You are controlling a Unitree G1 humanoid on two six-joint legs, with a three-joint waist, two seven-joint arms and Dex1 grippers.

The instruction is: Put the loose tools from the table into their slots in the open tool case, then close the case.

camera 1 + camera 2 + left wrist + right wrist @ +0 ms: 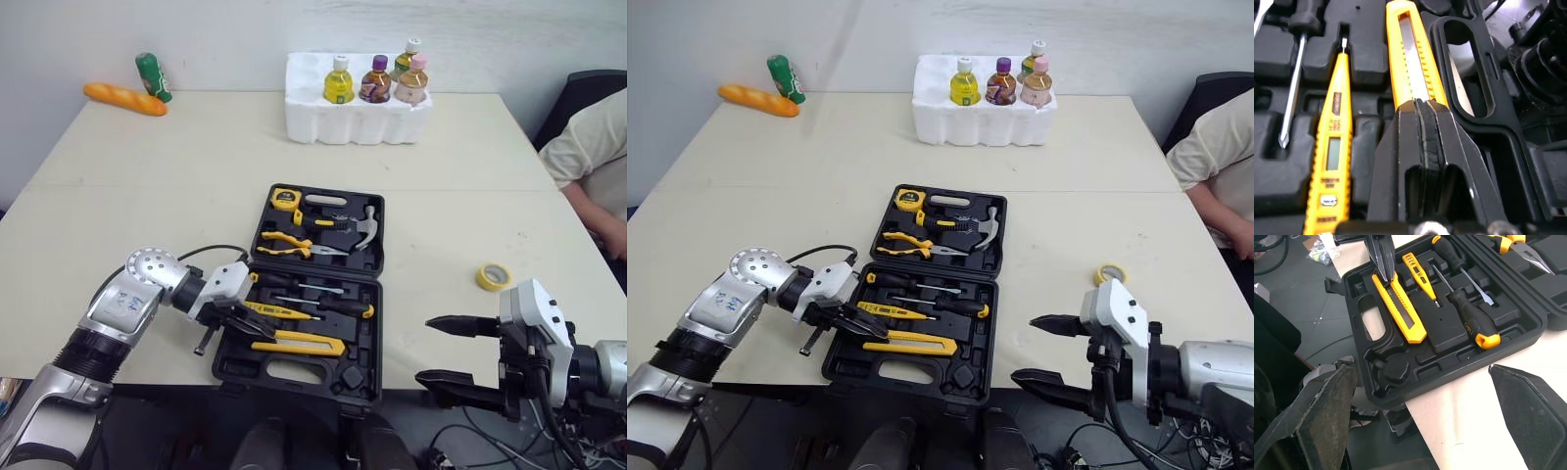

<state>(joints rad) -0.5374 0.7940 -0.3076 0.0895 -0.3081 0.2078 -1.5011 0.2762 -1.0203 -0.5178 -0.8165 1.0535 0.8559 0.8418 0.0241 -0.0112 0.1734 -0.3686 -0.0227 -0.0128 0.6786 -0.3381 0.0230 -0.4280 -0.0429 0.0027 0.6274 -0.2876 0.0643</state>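
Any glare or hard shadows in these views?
Left wrist view: pale glare strip along the yellow knife, just past the shut left tool. Left eye view: soft even light, only faint shadows on the table. Right wrist view: table bright, case dark, no glare.

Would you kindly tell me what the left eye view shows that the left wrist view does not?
The left eye view adds the bottles in their foam tray, the tape roll and the open right claw. The left wrist view adds the display window on the tester pen. Both share the utility knife, with the shut left claw at its end.
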